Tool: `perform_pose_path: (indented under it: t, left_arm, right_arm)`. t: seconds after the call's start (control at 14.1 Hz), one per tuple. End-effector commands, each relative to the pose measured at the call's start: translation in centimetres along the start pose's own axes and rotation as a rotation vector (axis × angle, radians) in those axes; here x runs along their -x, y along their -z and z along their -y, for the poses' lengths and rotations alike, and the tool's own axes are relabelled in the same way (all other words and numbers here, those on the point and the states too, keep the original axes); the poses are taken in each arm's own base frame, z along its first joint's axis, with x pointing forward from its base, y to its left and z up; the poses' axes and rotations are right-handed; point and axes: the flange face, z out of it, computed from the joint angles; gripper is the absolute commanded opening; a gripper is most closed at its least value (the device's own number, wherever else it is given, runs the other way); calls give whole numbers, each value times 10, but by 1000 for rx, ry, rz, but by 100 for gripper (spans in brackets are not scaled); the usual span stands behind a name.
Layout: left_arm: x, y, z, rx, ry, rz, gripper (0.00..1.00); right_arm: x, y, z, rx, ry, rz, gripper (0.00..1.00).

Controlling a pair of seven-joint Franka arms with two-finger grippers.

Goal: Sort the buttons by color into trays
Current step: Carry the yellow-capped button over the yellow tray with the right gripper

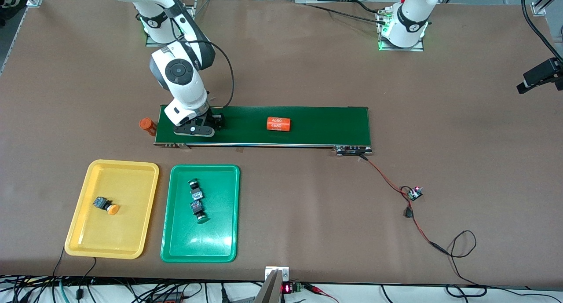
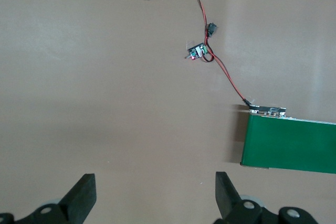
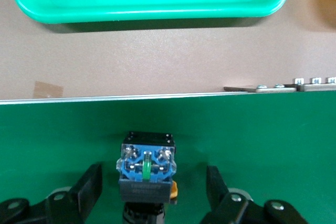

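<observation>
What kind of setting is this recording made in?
Probably a robotics lab bench set up as a mock sorting line: two arms bolted to a brown table, a small conveyor belt with loose wiring, and a yellow tray and green tray for sorted parts.

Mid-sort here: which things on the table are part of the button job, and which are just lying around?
Job:
- yellow plastic tray with orange-capped button
- green plastic tray with two buttons
- black-bodied button on the belt, between the open right gripper fingers

Lying about:
- orange 4680 cylinder
- second orange cylinder
- small wired circuit board
</observation>
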Motion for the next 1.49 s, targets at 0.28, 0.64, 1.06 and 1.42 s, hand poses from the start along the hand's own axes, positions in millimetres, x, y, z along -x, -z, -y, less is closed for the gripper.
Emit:
perform_pose_path:
  t: [0.28, 0.64, 1.06, 1.42]
  left_arm:
    - [1, 3, 0, -2, 2, 2, 100]
    - [4, 4, -4, -10, -6, 20, 100]
    - [3, 3, -6, -2, -7, 14, 100]
    - [0, 3, -16, -10, -28, -9, 100]
  right_arm:
    - [-6, 5, -1, 2, -1, -19, 19]
    - [-13, 42, -11, 13, 25, -40, 13]
    - [-70, 94, -92, 51, 225, -51, 13]
    - [-124, 52, -188, 134, 420, -203, 13]
